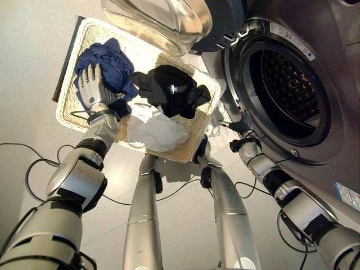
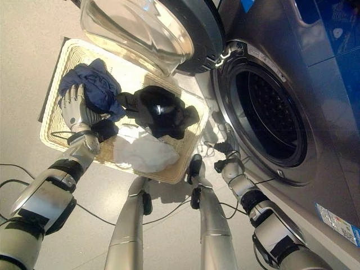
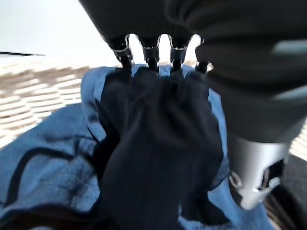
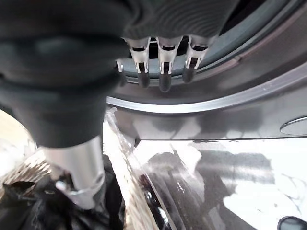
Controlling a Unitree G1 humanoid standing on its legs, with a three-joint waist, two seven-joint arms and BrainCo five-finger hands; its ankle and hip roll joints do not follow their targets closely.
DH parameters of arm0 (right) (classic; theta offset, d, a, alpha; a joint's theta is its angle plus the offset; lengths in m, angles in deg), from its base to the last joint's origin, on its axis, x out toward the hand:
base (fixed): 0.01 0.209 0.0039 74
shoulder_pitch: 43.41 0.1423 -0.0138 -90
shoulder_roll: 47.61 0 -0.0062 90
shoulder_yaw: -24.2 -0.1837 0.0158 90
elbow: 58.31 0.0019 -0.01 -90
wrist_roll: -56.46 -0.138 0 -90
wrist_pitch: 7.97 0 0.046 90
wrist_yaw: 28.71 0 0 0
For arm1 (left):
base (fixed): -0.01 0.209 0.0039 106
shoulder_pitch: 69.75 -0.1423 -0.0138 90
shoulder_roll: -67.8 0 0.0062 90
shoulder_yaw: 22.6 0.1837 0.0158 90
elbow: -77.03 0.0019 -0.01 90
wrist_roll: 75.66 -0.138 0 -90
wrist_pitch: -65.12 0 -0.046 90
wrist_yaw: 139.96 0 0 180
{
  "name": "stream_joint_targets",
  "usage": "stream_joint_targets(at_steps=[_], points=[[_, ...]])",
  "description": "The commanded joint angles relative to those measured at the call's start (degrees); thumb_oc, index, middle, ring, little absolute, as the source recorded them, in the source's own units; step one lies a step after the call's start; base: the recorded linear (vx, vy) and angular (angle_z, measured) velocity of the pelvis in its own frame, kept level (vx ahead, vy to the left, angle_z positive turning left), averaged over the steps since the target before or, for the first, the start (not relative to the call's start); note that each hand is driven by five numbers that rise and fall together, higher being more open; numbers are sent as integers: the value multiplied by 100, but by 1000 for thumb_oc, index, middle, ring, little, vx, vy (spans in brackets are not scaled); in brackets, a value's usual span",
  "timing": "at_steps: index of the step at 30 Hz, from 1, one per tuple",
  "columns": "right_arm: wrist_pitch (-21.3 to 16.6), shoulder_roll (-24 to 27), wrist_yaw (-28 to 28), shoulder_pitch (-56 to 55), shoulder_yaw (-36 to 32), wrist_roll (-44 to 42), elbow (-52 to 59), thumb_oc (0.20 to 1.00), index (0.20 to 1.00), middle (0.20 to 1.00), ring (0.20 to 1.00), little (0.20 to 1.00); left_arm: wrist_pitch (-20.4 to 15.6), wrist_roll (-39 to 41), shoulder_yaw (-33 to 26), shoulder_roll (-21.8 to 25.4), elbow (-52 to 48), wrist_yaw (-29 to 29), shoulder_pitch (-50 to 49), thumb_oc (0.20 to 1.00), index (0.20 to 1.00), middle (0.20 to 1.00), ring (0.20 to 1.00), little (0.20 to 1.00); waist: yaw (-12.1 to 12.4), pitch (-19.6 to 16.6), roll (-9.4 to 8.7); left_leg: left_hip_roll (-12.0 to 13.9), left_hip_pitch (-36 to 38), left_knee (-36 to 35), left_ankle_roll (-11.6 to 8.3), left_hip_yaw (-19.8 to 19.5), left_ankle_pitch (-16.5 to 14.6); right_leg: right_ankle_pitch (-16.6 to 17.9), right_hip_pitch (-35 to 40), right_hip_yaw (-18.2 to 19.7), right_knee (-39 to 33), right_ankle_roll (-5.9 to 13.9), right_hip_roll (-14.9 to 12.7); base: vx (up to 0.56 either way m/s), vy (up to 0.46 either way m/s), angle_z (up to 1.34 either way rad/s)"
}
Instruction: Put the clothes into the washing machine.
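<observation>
A wicker basket (image 1: 70, 109) on the floor holds a blue garment (image 1: 115, 62), a black garment (image 1: 171, 90) and a white garment (image 1: 154, 130). My left hand (image 1: 90, 84) lies on top of the blue garment (image 3: 53, 163) at the basket's left end, fingers (image 3: 151, 50) straight and pressed into its folds. The washing machine's drum (image 1: 289, 93) stands open on the right, its glass door (image 1: 163, 22) swung out above the basket. Low by the drum's rim hangs my right hand (image 1: 249, 147), fingers (image 4: 164, 64) relaxed and empty, just right of the basket's corner.
The open door overhangs the basket's far side. A dark mat edge (image 1: 67, 56) shows under the basket's left side. The machine's front panel (image 1: 332, 163) runs along the right. Pale floor (image 1: 34, 34) lies to the left and in front of the basket.
</observation>
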Motion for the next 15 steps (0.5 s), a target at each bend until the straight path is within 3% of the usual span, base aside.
stream_joint_targets(at_steps=[1, 4, 11, 13, 15], points=[[-53, 255, -21, -105, -31, -169, 271, 1000, 1000, 1000, 1000, 1000, 73, 255, -30, -19, 232, 377, 138, 1000, 1000, 1000, 1000, 1000, 120, -150, -19, -341, -58, -48, -140, 37, 20, 528, 32, 162, -448, 564, 269, -7, 12, -3], [-20, 255, -44, -17, -31, -240, 279, 1000, 1000, 1000, 1000, 1000, 200, 409, -4, -32, 305, 583, 201, 1000, 1000, 1000, 1000, 1000, 101, -150, -22, -331, -98, -96, -147, 61, 38, 553, -14, 174, -498, 574, 281, -5, 8, -1], [-91, 266, -41, 204, -87, -529, 191, 1000, 1000, 1000, 1000, 1000, 1277, 469, 173, -37, 704, 1021, 553, 1000, 1000, 1000, 1000, 1000, 29, -150, -49, -330, -232, -194, -147, 33, 97, 632, -159, 247, -594, 599, 335, -3, 2, 0], [-165, 272, -88, 283, -119, -722, 199, 1000, 1000, 1000, 1000, 1000, 1759, 333, 297, -29, 923, 1221, 714, 1000, 1000, 1000, 1000, 1000, -12, -150, -77, -328, -334, -218, -154, 20, 128, 685, -245, 266, -662, 603, 345, -24, 12, -4], [-174, 274, -106, 344, -141, -784, 209, 1000, 1000, 1000, 1000, 1000, 1940, 185, 364, -23, 967, 1226, 792, 1000, 1000, 1000, 1000, 1000, -23, -150, -77, -322, -408, -231, -154, 13, 154, 726, -314, 263, -687, 608, 344, 0, 0, 0]])
